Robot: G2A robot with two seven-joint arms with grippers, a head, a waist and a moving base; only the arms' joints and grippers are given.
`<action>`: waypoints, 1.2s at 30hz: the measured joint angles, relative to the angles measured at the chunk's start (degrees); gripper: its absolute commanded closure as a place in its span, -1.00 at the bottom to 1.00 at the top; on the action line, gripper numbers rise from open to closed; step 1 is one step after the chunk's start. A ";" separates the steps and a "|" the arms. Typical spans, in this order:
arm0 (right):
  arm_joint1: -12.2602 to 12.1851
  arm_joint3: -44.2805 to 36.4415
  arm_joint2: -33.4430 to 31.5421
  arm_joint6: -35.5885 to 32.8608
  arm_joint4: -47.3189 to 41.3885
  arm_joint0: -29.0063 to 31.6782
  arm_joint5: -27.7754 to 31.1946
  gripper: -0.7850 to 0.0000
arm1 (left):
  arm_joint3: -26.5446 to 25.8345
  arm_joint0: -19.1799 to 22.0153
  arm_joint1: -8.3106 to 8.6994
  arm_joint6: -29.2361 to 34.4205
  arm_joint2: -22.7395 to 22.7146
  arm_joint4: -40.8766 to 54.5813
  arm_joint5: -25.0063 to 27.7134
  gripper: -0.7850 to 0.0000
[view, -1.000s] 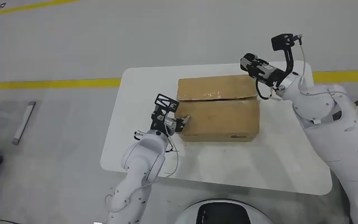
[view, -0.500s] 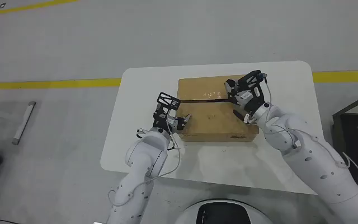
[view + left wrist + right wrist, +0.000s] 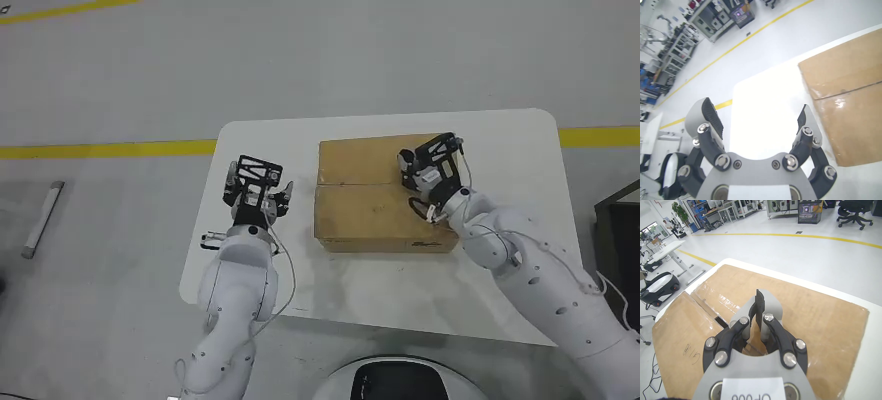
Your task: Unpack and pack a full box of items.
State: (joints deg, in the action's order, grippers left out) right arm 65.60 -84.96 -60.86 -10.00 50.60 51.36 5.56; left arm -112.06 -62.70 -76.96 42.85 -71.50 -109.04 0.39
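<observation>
A closed brown cardboard box (image 3: 370, 205) lies in the middle of the white table (image 3: 500, 290), its two top flaps meeting along a thin seam (image 3: 702, 308). My left gripper (image 3: 258, 192) hovers over bare table just left of the box, open with nothing between its fingers (image 3: 756, 109); the box's left end (image 3: 848, 113) is beside it. My right gripper (image 3: 420, 182) sits low over the right part of the box top, at the seam. It is shut, pads pressed together (image 3: 758, 298) with nothing between them. A small dark gap (image 3: 719, 321) shows in the seam beside it.
Bare table lies left of, in front of and to the right of the box. A grey bar (image 3: 42, 218) lies on the floor far left, and a dark frame (image 3: 618, 230) stands at the right edge. A yellow floor line (image 3: 100, 149) runs behind the table.
My right arm came from the back right corner down onto the box top at the seam. My left gripper drew back leftward from the box's side. The flap gap has narrowed.
</observation>
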 measured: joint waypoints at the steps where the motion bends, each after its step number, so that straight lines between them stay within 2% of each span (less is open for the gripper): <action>1: 0.05 -0.04 -0.10 -0.04 -0.02 0.00 0.07 1.00 | 0.03 -0.02 0.00 -0.03 0.03 -0.42 -0.01 -1.00; 9: 0.36 -0.46 -1.10 -0.55 -0.19 0.21 1.08 1.00 | 0.89 -0.48 0.17 -0.35 0.06 -0.55 0.81 -1.00; 12: 0.48 -0.49 -1.38 -0.73 -0.02 0.26 1.44 1.00 | 3.36 -1.28 0.81 -1.62 1.59 -10.89 3.72 -1.00; 15: 0.61 -0.55 -1.63 -0.85 0.25 0.35 1.63 1.00 | 6.05 -1.64 0.92 -3.75 3.99 -24.83 3.59 -1.00; 19: 0.78 -0.72 -1.90 -0.88 0.44 0.57 1.80 1.00 | 10.38 -0.89 0.69 -5.65 5.09 -29.95 3.31 -1.00; 31: 1.23 -1.18 -2.74 -1.73 0.57 1.34 2.59 1.00 | 22.00 5.03 -1.36 -10.04 6.81 -17.04 3.66 -1.00; 36: 1.41 -1.10 -3.09 -2.46 0.31 1.52 2.98 1.00 | 24.31 6.79 -2.02 -11.40 7.92 -14.92 4.32 -1.00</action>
State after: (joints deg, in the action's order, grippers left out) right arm 67.01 -86.06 -63.95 -12.46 50.91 52.89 8.54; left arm -87.75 -55.91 -78.98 31.45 -63.58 -123.97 4.71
